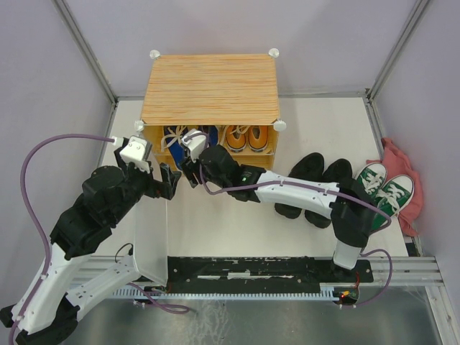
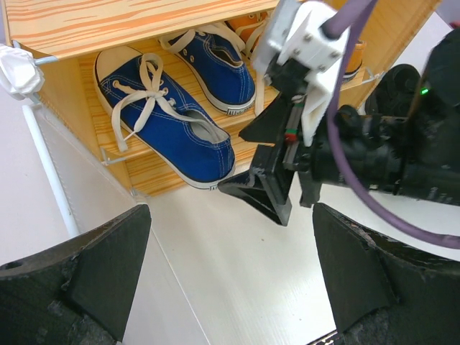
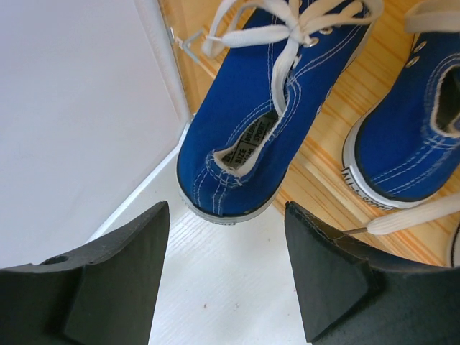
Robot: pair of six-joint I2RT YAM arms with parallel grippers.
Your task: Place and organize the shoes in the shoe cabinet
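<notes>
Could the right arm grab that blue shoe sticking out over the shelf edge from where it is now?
Probably yes. The right gripper is open and sits just behind the heel of the overhanging blue shoe, with nothing between them.

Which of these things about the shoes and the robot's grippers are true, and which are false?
1. The blue sneakers sit on the shoe cabinet's shelf. True.
2. The black boots are inside the cabinet. False: they stand on the table, right of it.
3. The right gripper is open, just behind one blue sneaker's heel. True.
4. The left gripper holds an orange sneaker. False: it is open and empty; the orange sneakers sit on the shelf.
5. The green sneakers lie on the cabinet's top. False: they lie at the table's right edge, by a pink cloth.
</notes>
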